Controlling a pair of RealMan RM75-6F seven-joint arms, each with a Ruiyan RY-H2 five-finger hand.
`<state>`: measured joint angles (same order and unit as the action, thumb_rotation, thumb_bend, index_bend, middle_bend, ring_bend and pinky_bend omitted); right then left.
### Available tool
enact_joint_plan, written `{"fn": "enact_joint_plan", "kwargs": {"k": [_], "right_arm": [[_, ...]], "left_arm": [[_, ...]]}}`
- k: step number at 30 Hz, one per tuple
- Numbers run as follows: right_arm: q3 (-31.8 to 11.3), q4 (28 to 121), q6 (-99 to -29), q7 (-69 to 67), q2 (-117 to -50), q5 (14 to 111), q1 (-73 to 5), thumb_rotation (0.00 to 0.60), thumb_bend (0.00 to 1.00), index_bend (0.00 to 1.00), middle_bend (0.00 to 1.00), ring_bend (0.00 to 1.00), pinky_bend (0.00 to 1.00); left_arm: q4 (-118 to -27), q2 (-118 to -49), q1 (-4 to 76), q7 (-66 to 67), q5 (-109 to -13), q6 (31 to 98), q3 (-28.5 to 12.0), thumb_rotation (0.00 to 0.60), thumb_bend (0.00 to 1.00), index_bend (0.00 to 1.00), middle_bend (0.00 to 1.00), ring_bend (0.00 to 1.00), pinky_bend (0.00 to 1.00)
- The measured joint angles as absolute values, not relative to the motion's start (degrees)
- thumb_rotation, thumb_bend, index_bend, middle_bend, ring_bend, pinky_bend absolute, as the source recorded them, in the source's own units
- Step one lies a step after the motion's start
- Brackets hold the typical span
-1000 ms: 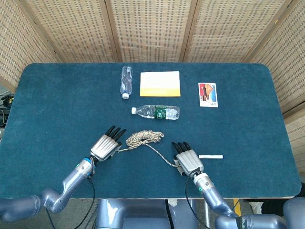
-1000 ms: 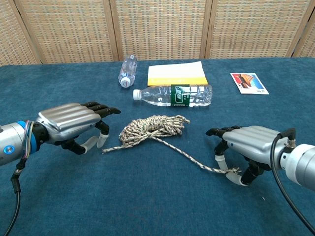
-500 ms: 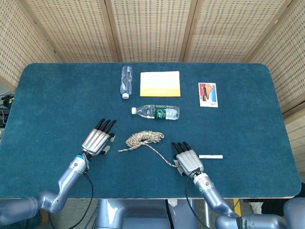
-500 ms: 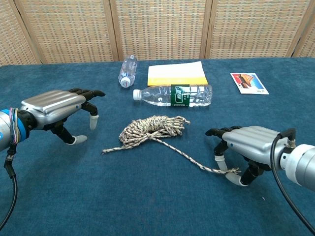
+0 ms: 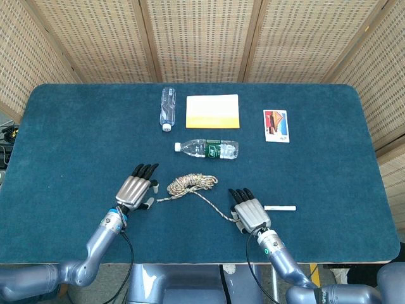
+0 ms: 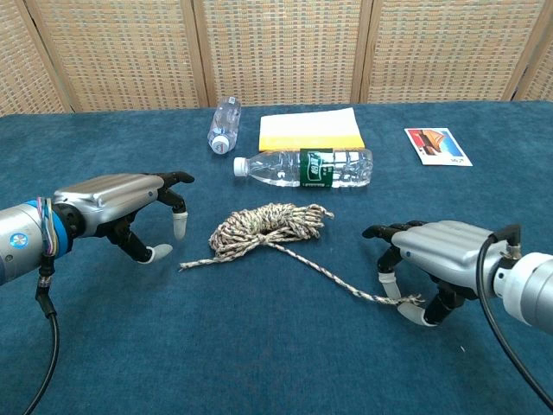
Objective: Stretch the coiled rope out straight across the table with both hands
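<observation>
Pinching rope [image 6: 268,226] end: right hand [image 6: 432,259]; left hand [image 6: 121,207] spread, empty, just beside other end.

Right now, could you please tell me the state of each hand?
Left hand: open, holding nothing, beside the rope's free end.
Right hand: fingers pinching the rope's other end.

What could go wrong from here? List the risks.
1. The left hand holds nothing, so the beige braided rope may just drag toward the right hand.
2. The rope's left end lies flat on the cloth, hard to pinch.
3. The green-labelled clear bottle is close; it could roll.
</observation>
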<state>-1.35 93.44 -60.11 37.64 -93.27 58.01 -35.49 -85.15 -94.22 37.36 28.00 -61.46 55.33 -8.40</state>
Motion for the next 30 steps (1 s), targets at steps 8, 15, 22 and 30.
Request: {"fn": "enact_joint_plan", "kwargs": {"k": [8,15,22,30], "right_arm": [[-1.28,93.48,-60.07,36.89,-92.94,58.38,-35.28,0.600,0.42,0.59,0.00,0.00,0.00],[-1.27,93.29,-59.93,36.41,-92.89,58.76,-35.18,0.600,0.42,0.59,0.00,0.00,0.00],[-1.32,93.65,-59.96,36.44,-92.75,58.99,-35.19,0.600,0.42,0.59,0.00,0.00,0.00],[-1.36,94.03,-60.10,36.61,-92.68,59.18,-35.18,0.600,0.42,0.59,0.00,0.00,0.00]], "left_arm": [[-87.18,-95.36,38.23,34.32,-54.20,56.73,-8.77,0.600,0.41,0.47,0.00,0.00,0.00],[-87.13,-97.20,39.10,36.24,-51.08,58.22,-8.56,0.600,0.41,0.47,0.00,0.00,0.00],[-86.26,-98.27,39.77,35.82,-50.60,58.19,-8.22,0.600,0.42,0.48,0.00,0.00,0.00],[-84.99,-99.25,40.31,35.56,-50.01,58.26,-8.13,0.600,0.43,0.48,0.00,0.00,0.00]]}}
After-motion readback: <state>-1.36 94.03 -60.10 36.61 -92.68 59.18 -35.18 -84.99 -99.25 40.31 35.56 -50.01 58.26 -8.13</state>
